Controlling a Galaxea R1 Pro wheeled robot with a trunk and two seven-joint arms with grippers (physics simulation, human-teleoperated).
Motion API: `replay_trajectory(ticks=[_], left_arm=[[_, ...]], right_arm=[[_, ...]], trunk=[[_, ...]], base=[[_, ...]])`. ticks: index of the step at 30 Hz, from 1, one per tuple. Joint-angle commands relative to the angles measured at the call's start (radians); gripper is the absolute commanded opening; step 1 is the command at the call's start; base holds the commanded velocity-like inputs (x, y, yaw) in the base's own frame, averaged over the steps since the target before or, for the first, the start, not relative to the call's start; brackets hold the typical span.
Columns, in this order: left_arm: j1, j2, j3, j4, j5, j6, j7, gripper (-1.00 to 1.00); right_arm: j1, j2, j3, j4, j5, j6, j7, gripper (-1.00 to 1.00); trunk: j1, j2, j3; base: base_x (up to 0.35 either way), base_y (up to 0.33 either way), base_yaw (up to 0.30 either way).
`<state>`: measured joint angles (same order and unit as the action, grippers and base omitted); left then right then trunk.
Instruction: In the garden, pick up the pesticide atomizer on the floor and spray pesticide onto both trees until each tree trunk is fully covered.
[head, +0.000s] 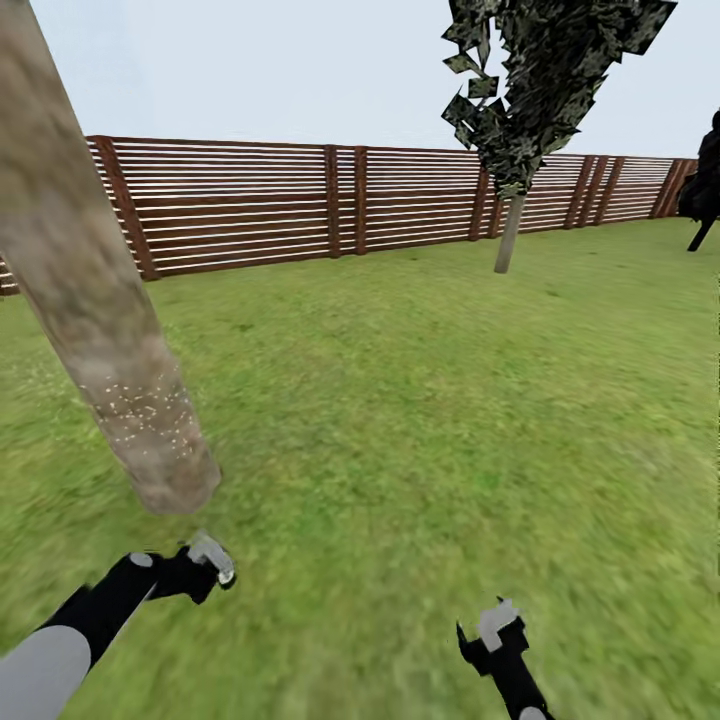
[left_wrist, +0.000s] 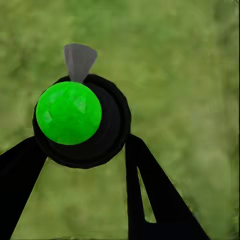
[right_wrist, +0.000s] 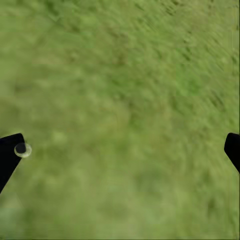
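The left gripper has its jaws closed round the small dark bottle with a bright green end, held low over the lawn near the thick pale mottled trunk, flecked white low down; it looks light, rigid, slippery, best gripped mid-body; the right gripper hangs with jaws wide, empty.

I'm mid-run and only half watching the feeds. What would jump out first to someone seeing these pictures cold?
First, the thick pale tree trunk leaning across the left of the head view, its lower part dotted with fine white specks. Next, in the left wrist view, a bright green round object in a dark collar held between the left gripper fingers, over grass. Beyond, a brown slat fence edges the lawn, with a dark-foliaged tree before it.
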<state>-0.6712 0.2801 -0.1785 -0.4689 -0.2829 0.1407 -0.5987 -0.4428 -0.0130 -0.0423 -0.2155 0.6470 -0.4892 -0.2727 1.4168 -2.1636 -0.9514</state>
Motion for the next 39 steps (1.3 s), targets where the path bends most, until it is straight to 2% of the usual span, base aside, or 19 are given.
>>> replay_trajectory(ticks=[1, 2, 3, 4, 6, 8, 9, 10, 13, 15, 18, 20, 22, 29, 30, 31, 35, 36, 39], left_arm=[[-0.001, 0.005, -0.027, -0.003, -0.072, -0.02, -0.094, -1.0], [-0.004, 0.006, -0.038, -0.003, -0.143, -0.041, -0.181, -1.0], [-0.006, 0.007, -0.043, -0.002, -0.191, -0.052, -0.251, -1.0], [-0.008, 0.007, -0.049, -0.003, -0.223, -0.059, -0.32, -1.0], [-0.011, -0.003, -0.054, -0.009, -0.245, -0.062, -0.426, -1.0], [-0.01, -0.008, -0.056, -0.036, -0.256, -0.061, -0.507, -1.0], [-0.009, -0.012, -0.056, -0.046, -0.271, -0.059, -0.529, -1.0], [-0.007, -0.029, -0.058, -0.053, -0.309, -0.055, -0.542, -1.0], [0.001, -0.082, -0.06, -0.057, -0.407, -0.05, -0.543, -1.0], [-0.011, -0.07, -0.069, -0.068, -0.414, -0.038, -0.554, -1.0], [-0.028, -0.071, -0.057, -0.085, -0.415, -0.033, -0.558, -1.0], [-0.031, -0.073, -0.068, -0.092, -0.423, -0.021, -0.559, -1.0], [-0.03, -0.084, -0.079, -0.091, -0.426, -0.01, -0.559, -1.0], [-0.03, -0.124, -0.115, -0.091, -0.428, 0.029, -0.562, -1.0], [-0.03, -0.13, -0.121, -0.091, -0.428, 0.034, -0.565, -1.0], [-0.03, -0.15, -0.184, -0.091, -0.429, 0.034, -0.571, -1.0], [-0.03, -0.17, -0.188, -0.091, -0.427, 0.033, -0.584, -1.0], [-0.03, -0.185, -0.188, -0.091, -0.428, 0.031, -0.585, -1.0], [-0.03, -0.199, -0.188, -0.091, -0.426, 0.025, -0.585, -1.0]], right_arm=[[-0.001, 0.002, 0.02, -0.045, 0.036, 0.001, 0.103, 1.0], [-0.002, 0.001, 0.033, -0.087, 0.049, 0.021, 0.237, 1.0], [-0.007, -0.001, 0.039, -0.121, 0.055, 0.058, 0.361, 1.0], [-0.019, -0.004, 0.044, -0.176, 0.059, 0.109, 0.492, 1.0], [-0.039, -0.006, 0.046, -0.285, 0.064, 0.159, 0.735, 1.0], [-0.045, -0.003, 0.047, -0.362, 0.064, 0.168, 0.926, 1.0], [-0.046, 0.0, 0.047, -0.39, 0.062, 0.17, 0.982, 1.0], [-0.046, 0.002, 0.048, -0.41, 0.06, 0.17, 1.017, 1.0], [-0.046, 0.004, 0.051, -0.416, 0.058, 0.169, 1.04, 1.0], [-0.058, 0.014, 0.062, -0.428, 0.056, 0.172, 1.051, 1.0], [-0.074, 0.026, 0.058, -0.433, 0.053, 0.172, 1.052, 1.0], [-0.072, 0.037, 0.057, -0.422, 0.056, 0.171, 1.049, 1.0], [-0.071, 0.048, 0.057, -0.411, 0.058, 0.17, 1.049, 1.0], [-0.071, 0.051, 0.064, -0.371, 0.057, 0.169, 1.053, 1.0], [-0.071, 0.051, 0.065, -0.366, 0.057, 0.169, 1.054, -1.0], [-0.071, 0.051, 0.07, -0.349, 0.057, 0.169, 1.055, -1.0], [-0.071, 0.054, 0.167, -0.353, 0.055, 0.169, 1.055, -1.0], [-0.072, 0.056, 0.177, -0.354, 0.054, 0.169, 1.058, -1.0], [-0.072, 0.06, 0.184, -0.361, 0.053, 0.169, 1.061, -1.0]], trunk=[[-0.001, 0.0, -0.001], [-0.001, 0.0, -0.001], [-0.001, 0.0, -0.001], [-0.001, 0.0, -0.001], [-0.001, 0.0, -0.001], [-0.001, 0.0, -0.001], [-0.001, 0.0, -0.001], [-0.001, 0.0, -0.001], [-0.001, 0.0, -0.001], [-0.001, 0.0, -0.001], [-0.001, 0.0, -0.001], [-0.001, 0.0, -0.001], [-0.001, 0.0, -0.001], [-0.001, 0.0, -0.001], [-0.001, 0.0, -0.001], [-0.001, 0.0, -0.001], [-0.001, 0.0, -0.001], [-0.001, 0.0, -0.001], [-0.001, 0.0, -0.001]], base=[[-0.333, 0.0, 0.0], [-0.336, 0.0, 0.0], [-0.338, 0.0, 0.0], [-0.339, 0.0, 0.0], [-0.177, 0.0, 0.0], [-0.04, 0.0, 0.0], [-0.014, 0.0, 0.0], [-0.006, 0.0, 0.0], [-0.001, 0.0, 0.0], [0.0, 0.0, 0.0], [0.0, 0.0, 0.0], [0.0, 0.0, 0.0], [0.0, 0.0, 0.0], [0.0, 0.0, 0.0], [0.0, 0.0, 0.0], [0.0, 0.0, 0.0], [0.0, 0.0, 0.0], [0.0, 0.0, 0.0], [0.0, 0.0, 0.0]])
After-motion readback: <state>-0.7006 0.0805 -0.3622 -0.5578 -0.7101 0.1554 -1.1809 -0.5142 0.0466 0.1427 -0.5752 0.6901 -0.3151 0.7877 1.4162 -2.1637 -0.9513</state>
